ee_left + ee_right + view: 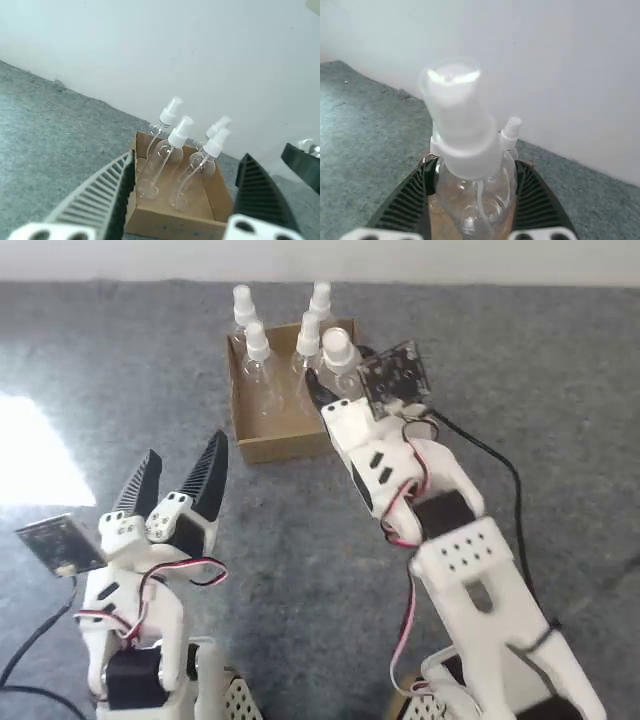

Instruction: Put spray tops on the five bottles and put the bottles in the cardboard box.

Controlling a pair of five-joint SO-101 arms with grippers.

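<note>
The cardboard box (284,448) stands at the back of the grey table, and several clear bottles with white spray tops stand in it, such as one bottle (257,352) near its left wall. My right gripper (335,388) is at the box's right edge, shut on a fifth spray-topped bottle (338,350), which it holds upright. In the right wrist view this bottle (470,150) sits between the black fingers (410,200). My left gripper (184,448) is open and holds nothing, well in front of the box at the near left. The left wrist view looks between its fingers (107,195) at the box (170,220).
Grey carpet-like table surface (520,360) spreads around the box, with a white wall behind. The right arm's black cable (500,465) trails along the right side. A bright light patch (30,450) lies at the left.
</note>
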